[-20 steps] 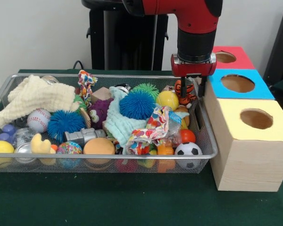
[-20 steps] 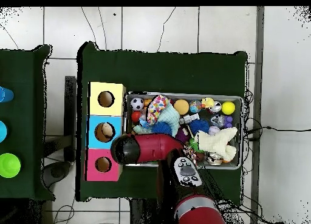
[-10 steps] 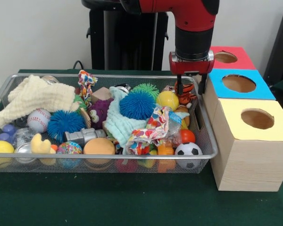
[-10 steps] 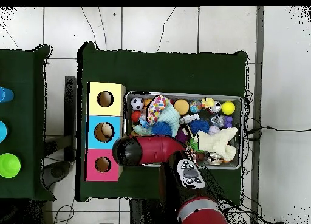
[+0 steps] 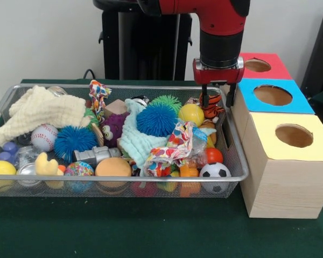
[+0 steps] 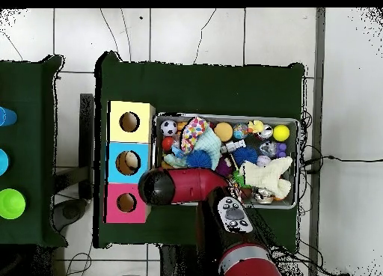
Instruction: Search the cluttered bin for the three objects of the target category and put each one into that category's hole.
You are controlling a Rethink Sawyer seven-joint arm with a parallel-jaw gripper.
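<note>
The wire mesh bin (image 5: 118,179) is full of toys; it also shows in the overhead view (image 6: 224,117). My gripper (image 5: 216,101) hangs over the bin's right far corner, open, its fingers either side of an orange toy with black stripes (image 5: 211,109) that rests on the pile. A pale yellow duck (image 5: 46,164) lies at the front left, seen from above near the far rim (image 6: 256,126). The blue-topped box (image 5: 299,103) with its hole (image 5: 273,95) stands right of the gripper. From above, something pale lies inside that hole (image 6: 129,162), and my arm (image 6: 183,185) hides the gripper.
A red-topped box (image 5: 277,70) stands behind the blue one and a yellow-topped box (image 5: 266,129) in front. The bin also holds blue puffballs (image 5: 156,119), a cream cloth (image 5: 43,110), a soccer ball (image 5: 214,171), a baseball (image 5: 43,136) and a purple furry toy (image 5: 114,128).
My gripper has hardly moved from the striped toy, which stayed on the pile. Nothing else in the bin has moved.
</note>
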